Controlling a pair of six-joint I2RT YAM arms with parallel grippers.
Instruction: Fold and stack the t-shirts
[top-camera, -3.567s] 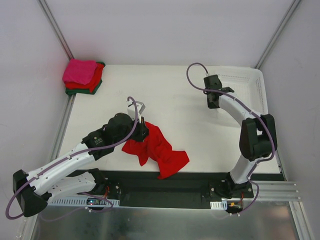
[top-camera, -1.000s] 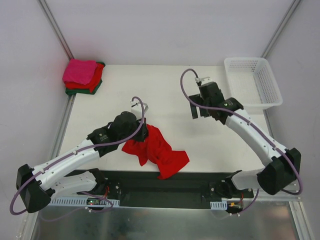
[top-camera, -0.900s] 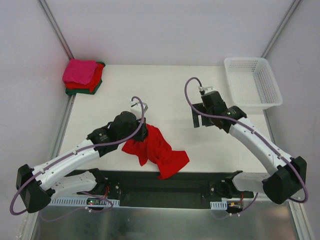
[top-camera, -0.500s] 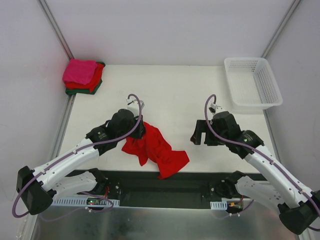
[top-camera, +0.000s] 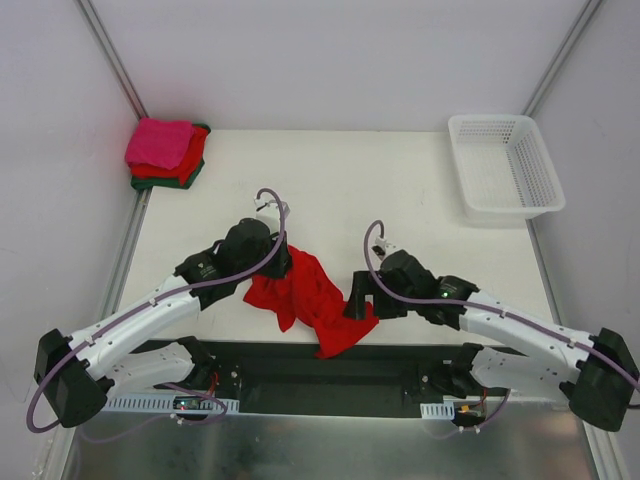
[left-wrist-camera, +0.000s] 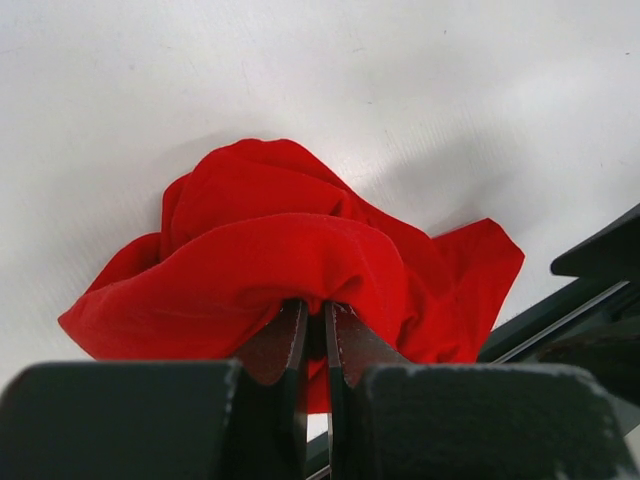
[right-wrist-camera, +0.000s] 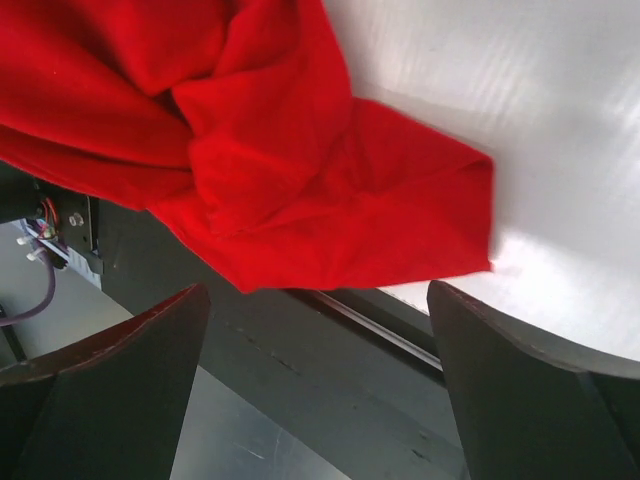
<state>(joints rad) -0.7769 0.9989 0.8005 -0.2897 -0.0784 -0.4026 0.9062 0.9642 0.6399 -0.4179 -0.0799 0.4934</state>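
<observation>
Our two arms at the red shirt (top-camera: 312, 300)
We see left fingers (top-camera: 287, 264) on its upper-left edge, right fingers (top-camera: 356, 298) beside its right side.

A bright red t-shirt (top-camera: 318, 303) lies crumpled at the front, well apart from the folded pink-red-green stack (top-camera: 165, 152) far left.

Plain pale walls (top-camera: 330, 60) are boxing in a white table (top-camera: 400, 190), metal struts (top-camera: 112, 55) are running up both back corners, black strip's (top-camera: 330, 368) lining the near edge.
</observation>
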